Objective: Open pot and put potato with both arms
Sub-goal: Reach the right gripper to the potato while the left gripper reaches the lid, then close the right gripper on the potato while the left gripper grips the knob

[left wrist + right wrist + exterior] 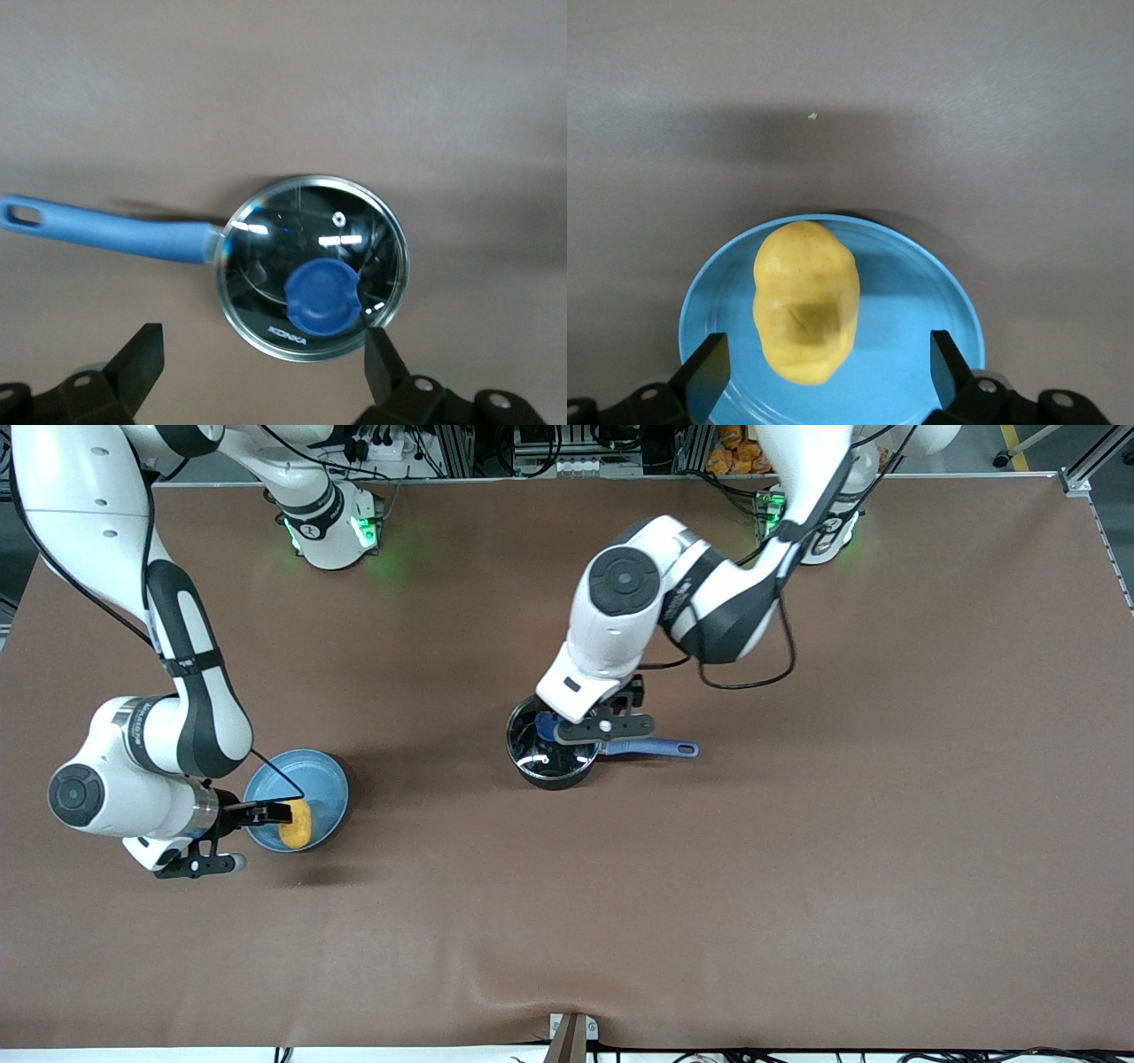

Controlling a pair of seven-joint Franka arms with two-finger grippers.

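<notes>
- The pot (551, 755) sits on the brown table (797, 868) about midway between the two arms' ends, and every place below is given from it.
- Its clear glass lid (315, 266) is on the rim, closing the pot, with the blue knob (322, 295) on top of the glass.
- The pot's long blue handle (651, 747) lies flat and points from the pot toward the left arm's end of the table.
- The left gripper (567, 731) hangs over the pot, above the lid and its knob.
- In the left wrist view its two black fingers (142, 359) stand spread wide apart, one to each side of the lid, and they touch neither the glass nor the knob.
- Nothing is held in the left gripper.
- The potato (296, 825) lies well apart from the pot, toward the right arm's end of the table and a little nearer to the front camera than the pot.
- It rests on a flat light-blue plate (321, 779), on the part of the plate nearest the front camera.
- The right gripper (279, 815) is at the plate's edge, just over the potato.
- The right wrist view shows its fingers (704, 372) spread open, one on each side of the potato's end, with a gap between each finger and the yellow skin.
- The right gripper grips nothing, and the potato lies free on the plate.
- A small pale speck (811, 115) lies on the table near the plate.
</notes>
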